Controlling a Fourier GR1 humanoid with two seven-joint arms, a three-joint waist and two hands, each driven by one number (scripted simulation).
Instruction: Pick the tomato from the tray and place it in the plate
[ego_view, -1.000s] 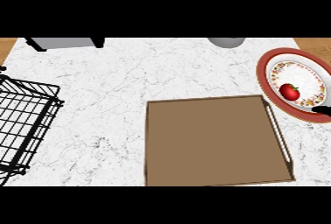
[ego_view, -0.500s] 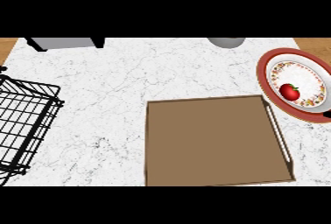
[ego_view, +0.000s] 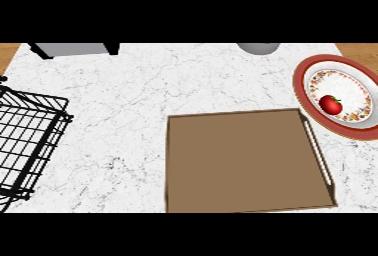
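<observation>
A red tomato (ego_view: 331, 104) lies on the white centre of a red-rimmed patterned plate (ego_view: 308, 70) at the counter's right edge. A flat brown tray (ego_view: 244, 160) with a pale handle along its right side sits in the lower middle of the counter, and nothing lies on it. The plate's lower edge is close to the tray's top right corner. Neither hand nor any forearm shows in the head view.
A black wire basket (ego_view: 26, 140) stands at the left edge. A grey box (ego_view: 74, 48) sits at the back left and a grey round object (ego_view: 258, 47) at the back right. White marble counter (ego_view: 148, 85) lies between them.
</observation>
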